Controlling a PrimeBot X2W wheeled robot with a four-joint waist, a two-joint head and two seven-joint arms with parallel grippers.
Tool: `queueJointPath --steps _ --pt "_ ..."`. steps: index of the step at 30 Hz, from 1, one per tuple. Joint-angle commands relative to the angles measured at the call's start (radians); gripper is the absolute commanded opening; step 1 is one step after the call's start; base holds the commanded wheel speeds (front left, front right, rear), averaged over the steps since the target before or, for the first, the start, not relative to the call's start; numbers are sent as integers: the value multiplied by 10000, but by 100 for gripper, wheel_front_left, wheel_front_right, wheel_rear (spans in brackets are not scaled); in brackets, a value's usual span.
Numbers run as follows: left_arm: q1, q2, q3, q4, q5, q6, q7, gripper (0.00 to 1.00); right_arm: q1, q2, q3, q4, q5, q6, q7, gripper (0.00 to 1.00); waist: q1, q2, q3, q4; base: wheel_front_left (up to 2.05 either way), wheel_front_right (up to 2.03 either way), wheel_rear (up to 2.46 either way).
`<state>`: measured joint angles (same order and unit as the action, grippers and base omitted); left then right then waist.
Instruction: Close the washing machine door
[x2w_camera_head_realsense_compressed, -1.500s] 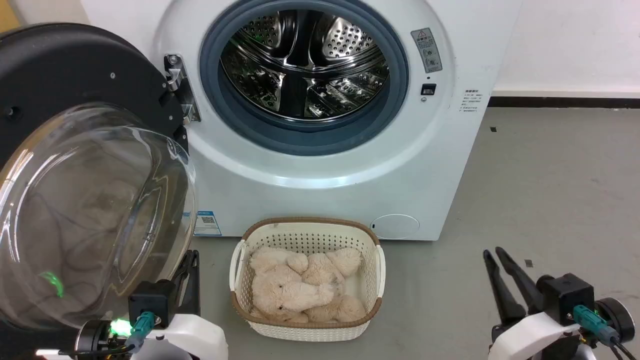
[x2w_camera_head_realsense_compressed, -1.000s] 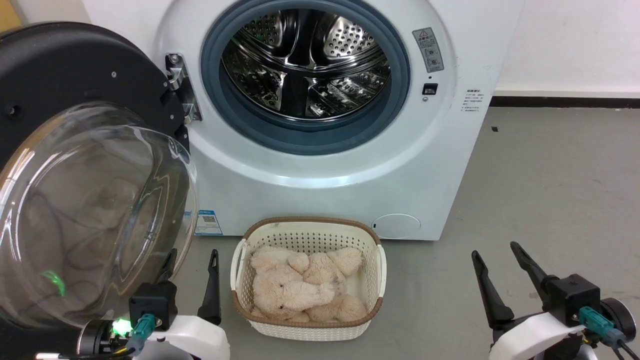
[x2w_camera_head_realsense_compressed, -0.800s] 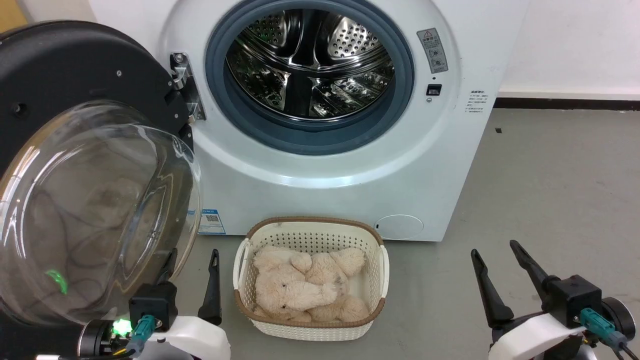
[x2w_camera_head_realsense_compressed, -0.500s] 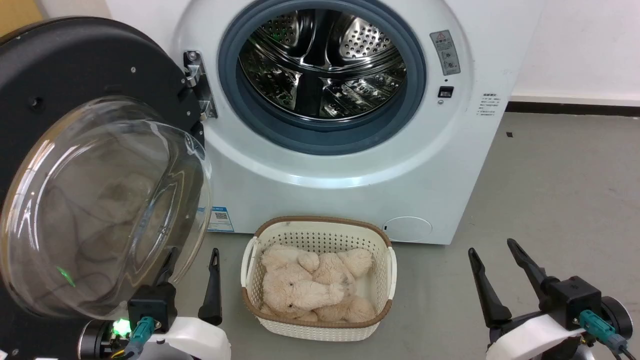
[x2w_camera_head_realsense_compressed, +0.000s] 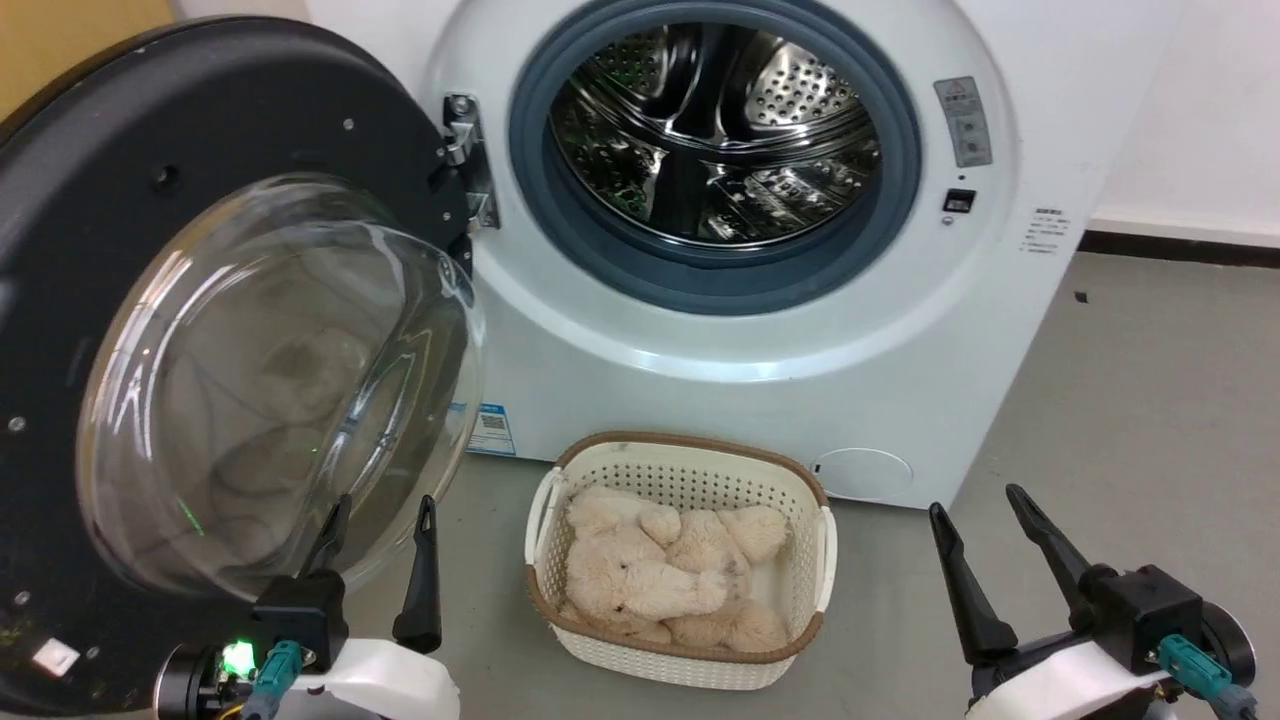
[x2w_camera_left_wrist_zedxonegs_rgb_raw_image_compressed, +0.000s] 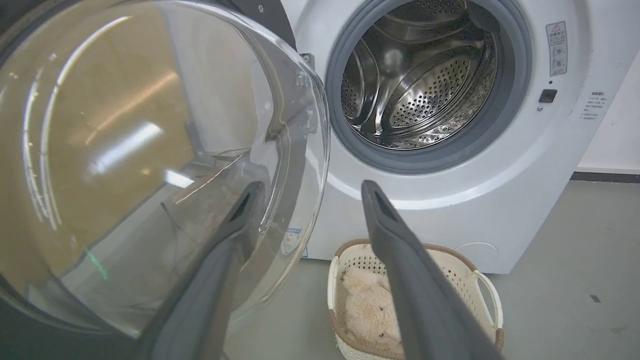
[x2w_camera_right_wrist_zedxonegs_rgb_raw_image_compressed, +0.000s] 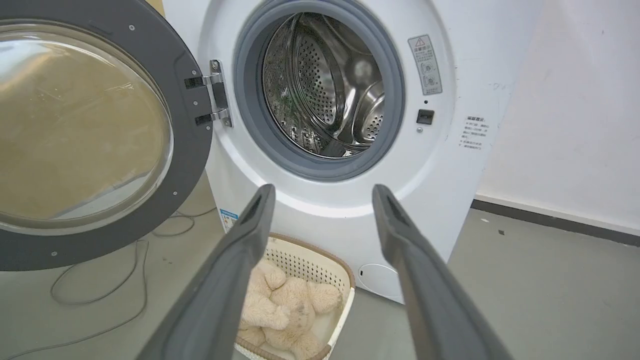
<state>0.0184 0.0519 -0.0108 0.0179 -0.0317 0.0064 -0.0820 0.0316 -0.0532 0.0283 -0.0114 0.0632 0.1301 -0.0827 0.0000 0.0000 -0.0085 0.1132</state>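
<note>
Washing machine door (x2w_camera_head_realsense_compressed: 210, 110) stands wide open at the head view's left, upright on the hinge (x2w_camera_head_realsense_compressed: 465, 160) at the left edge of the washing machine (x2w_camera_head_realsense_compressed: 760, 400). Its glass bowl bulges toward the robot and the steel drum (x2w_camera_head_realsense_compressed: 715, 130) is exposed. Cream basket (x2w_camera_head_realsense_compressed: 690, 668) on the floor in front of the machine holds a beige plush toy (x2w_camera_head_realsense_compressed: 650, 575). Left gripper (x2w_camera_head_realsense_compressed: 385, 502), fingers spread wide and empty, sits at the bowl's lower edge with one finger overlapping the glass, contact not determinable; right gripper (x2w_camera_head_realsense_compressed: 975, 500), also wide, is well apart to the right.
</note>
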Motion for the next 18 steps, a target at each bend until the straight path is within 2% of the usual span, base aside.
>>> queueJointPath --steps 1,18 --pt "93 -6 36 22 -88 4 -123 100 98 4 33 -45 74 2 -115 100 0 0 -15 148 0 0 0" --pt "188 -8 86 28 -158 -26 -478 100 201 -9 310 -59 319 3 -470 100 0 0 -50 1365 0 0 0"
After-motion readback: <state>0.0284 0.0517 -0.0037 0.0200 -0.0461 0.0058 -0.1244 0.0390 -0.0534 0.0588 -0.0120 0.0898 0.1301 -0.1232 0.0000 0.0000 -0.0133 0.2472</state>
